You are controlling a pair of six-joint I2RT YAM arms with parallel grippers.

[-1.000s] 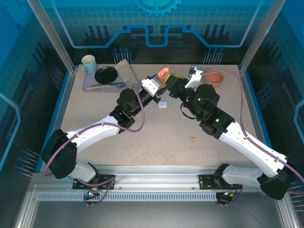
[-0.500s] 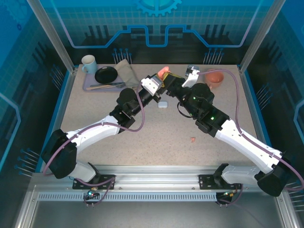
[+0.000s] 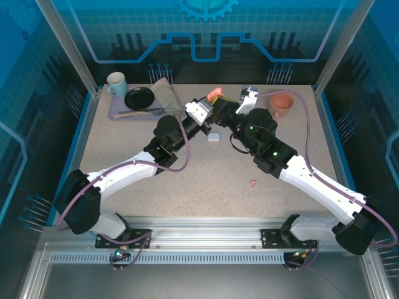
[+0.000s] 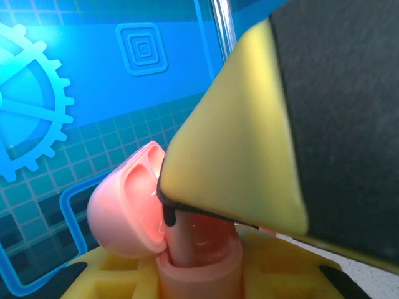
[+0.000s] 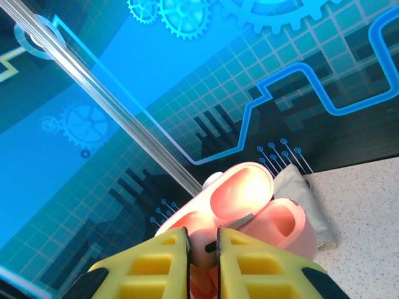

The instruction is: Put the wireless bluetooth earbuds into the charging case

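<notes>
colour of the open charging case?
Salmon-pink case, best in the right wrist view.

A lavender tray (image 3: 116, 114) sits in the far left corner of the worktop (image 3: 112, 140). A white mug (image 3: 115, 81) stands at its far end, a black round dish (image 3: 138, 98) lies beside the mug, and utensils (image 3: 141, 113) lie along the tray's near edge. A grey cloth (image 3: 164, 93) lies crumpled just right of the dish. An orange bowl (image 3: 282, 100) stands near the far right corner.
</notes>
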